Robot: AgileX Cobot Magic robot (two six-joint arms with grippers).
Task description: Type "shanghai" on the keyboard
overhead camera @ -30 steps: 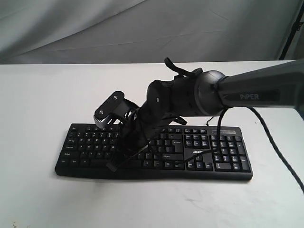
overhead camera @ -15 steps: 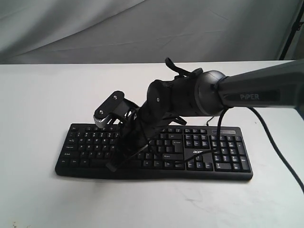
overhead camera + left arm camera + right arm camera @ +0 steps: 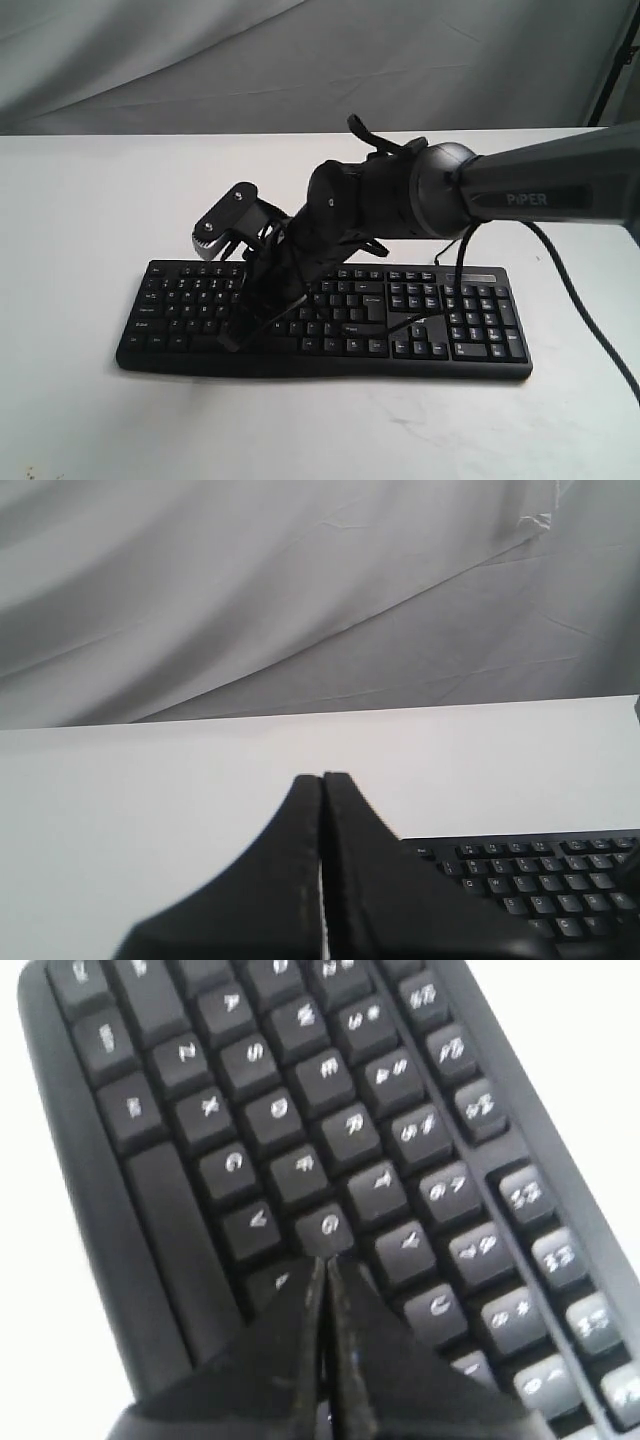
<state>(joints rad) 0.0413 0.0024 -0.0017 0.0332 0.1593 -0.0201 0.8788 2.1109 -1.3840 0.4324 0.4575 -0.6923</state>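
Note:
The long black keyboard [image 3: 470,320] lies across the white table, its number pad on the right. My right gripper [image 3: 230,343] reaches over from the right and slants down onto the left half of the keys. In the right wrist view the keyboard [image 3: 250,1110] fills the picture and the right gripper [image 3: 325,1262] is shut with nothing in it. Its tip sits just beside the G key [image 3: 330,1225], and I cannot tell whether a key is pressed. My left gripper [image 3: 322,778] is shut and empty, off the keyboard's [image 3: 540,880] end, and is not seen in the exterior view.
A white table [image 3: 90,200] carries the keyboard, with grey cloth [image 3: 300,60] hanging behind it. A black cable [image 3: 585,315] runs from the right arm over the table at the right. The arm's dark wrist body [image 3: 370,205] hides the keyboard's middle.
My right gripper has shifted a little to the left along the keys, the wrist rising slightly. The keyboard has stayed put.

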